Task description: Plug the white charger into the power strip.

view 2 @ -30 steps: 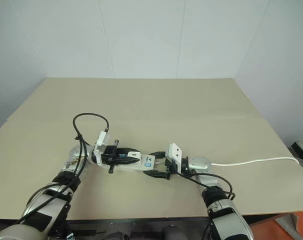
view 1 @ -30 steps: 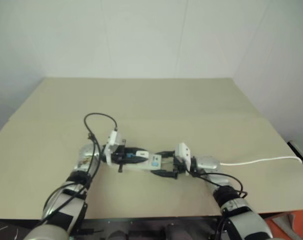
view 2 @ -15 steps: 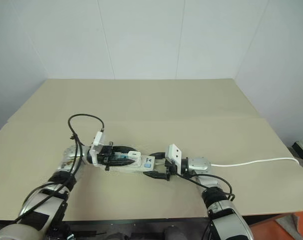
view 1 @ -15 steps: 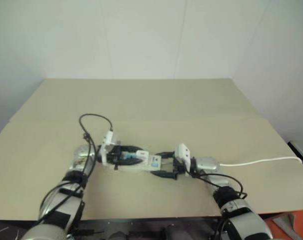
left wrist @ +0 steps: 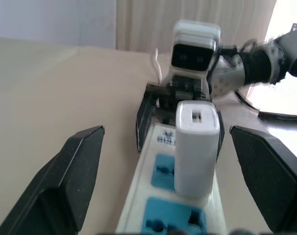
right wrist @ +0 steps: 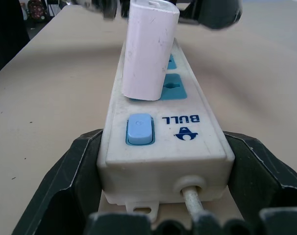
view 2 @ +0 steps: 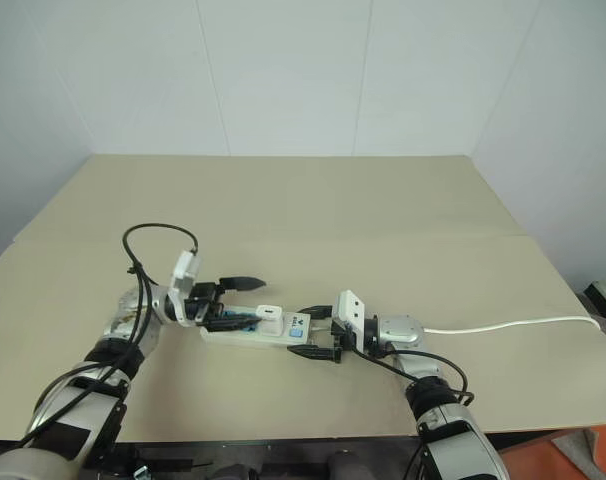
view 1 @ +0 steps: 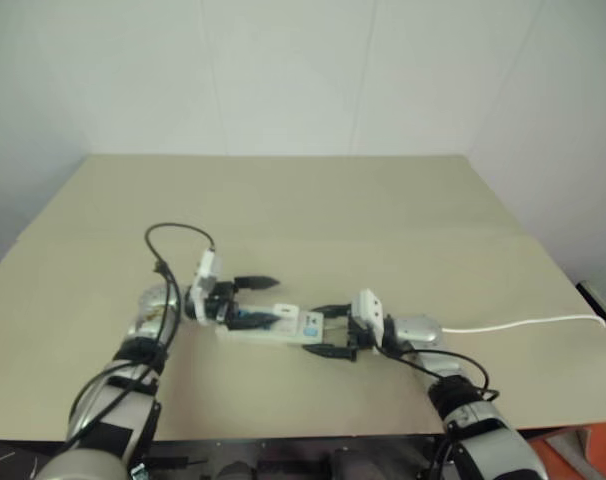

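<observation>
The charger (left wrist: 197, 147) is plain white. The strip (right wrist: 163, 142) is white too, with blue socket faces, a pale blue switch (right wrist: 139, 129) and blue lettering and a small blue logo on its end. Its cord (view 2: 513, 323) is white. The counter (view 2: 313, 210) is a flat beige with no pattern. The fingers (left wrist: 75, 171) of both grippers are black; the wrist housings are silver and white, with black cables. The wall (view 2: 283, 70) behind is white.

We see a broad tan surface (view 2: 383, 200) with a faint seam running across it, plain white wall panels (view 2: 283, 70) behind, and an orange patch (view 2: 583, 450) past its near right corner.
</observation>
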{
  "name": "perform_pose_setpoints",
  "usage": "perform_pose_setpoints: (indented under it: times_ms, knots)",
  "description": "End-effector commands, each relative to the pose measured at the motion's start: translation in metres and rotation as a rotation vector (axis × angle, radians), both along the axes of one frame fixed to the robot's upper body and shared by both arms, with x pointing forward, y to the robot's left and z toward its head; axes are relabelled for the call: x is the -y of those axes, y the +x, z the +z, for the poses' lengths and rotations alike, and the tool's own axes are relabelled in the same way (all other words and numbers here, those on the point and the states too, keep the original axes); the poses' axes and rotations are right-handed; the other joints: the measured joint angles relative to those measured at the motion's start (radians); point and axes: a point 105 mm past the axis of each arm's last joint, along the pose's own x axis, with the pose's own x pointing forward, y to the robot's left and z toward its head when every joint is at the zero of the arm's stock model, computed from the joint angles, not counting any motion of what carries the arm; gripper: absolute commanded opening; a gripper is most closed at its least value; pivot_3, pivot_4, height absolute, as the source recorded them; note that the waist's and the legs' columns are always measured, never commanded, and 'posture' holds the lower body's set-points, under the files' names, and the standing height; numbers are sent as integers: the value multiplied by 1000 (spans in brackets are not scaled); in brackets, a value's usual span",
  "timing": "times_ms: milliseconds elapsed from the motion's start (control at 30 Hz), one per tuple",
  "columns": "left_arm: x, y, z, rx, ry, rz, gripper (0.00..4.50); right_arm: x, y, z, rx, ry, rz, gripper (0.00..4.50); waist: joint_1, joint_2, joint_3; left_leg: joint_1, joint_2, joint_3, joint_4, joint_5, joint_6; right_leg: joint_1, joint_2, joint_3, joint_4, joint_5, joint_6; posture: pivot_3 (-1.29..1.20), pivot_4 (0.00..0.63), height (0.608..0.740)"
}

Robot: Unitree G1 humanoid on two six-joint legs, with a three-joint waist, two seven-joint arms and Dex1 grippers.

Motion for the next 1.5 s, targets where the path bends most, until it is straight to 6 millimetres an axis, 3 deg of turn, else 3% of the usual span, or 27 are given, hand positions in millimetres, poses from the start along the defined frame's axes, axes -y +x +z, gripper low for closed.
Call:
perform_pose_setpoints:
  times_ms: [33,267,500,867,967,1267,1333,1500]
  knots:
    - [-11,3,47,11,-123,-20,4464,-1,-13,-21,-56,-77,58,3396,0,0,0,-1,0,0,0,0,0,-1,0,0,0,0,0,0,150,740]
    - [-20,-2,45,59,28,-28,4464,-3,-13,-21,-58,-78,67,3396,0,0,0,-1,0,0,0,0,0,-2,0,0,0,0,0,0,150,740]
    - [-2,-5,16,52,178,-99,4464,-5,-14,-23,-59,-83,70,3396,0,0,0,-1,0,0,0,0,0,-2,0,0,0,0,0,0,150,740]
    - [18,3,0,21,220,-122,4464,-2,-16,-25,-64,-90,65,3396,-2,0,0,-10,0,0,0,0,0,-11,0,1,2,0,-1,0,150,740]
    - [19,-2,-2,16,229,-149,3919,-2,-16,-25,-65,-89,64,3396,0,0,0,-10,0,0,0,0,0,-12,0,1,2,0,-1,0,150,740]
    - [19,-6,-11,13,258,-165,3919,-5,-17,-26,-64,-91,66,3396,-1,0,0,-10,0,0,0,0,0,-12,0,1,2,0,-1,0,150,740]
    - [21,-6,-10,12,242,-164,3557,-5,-17,-26,-64,-91,66,3396,-1,0,0,-10,0,0,0,0,0,-12,0,1,2,0,-1,0,150,740]
    - [24,-9,-12,13,239,-185,2144,-5,-17,-27,-64,-97,64,3396,-1,0,0,-10,0,0,0,0,0,-12,0,1,2,0,-1,0,150,740]
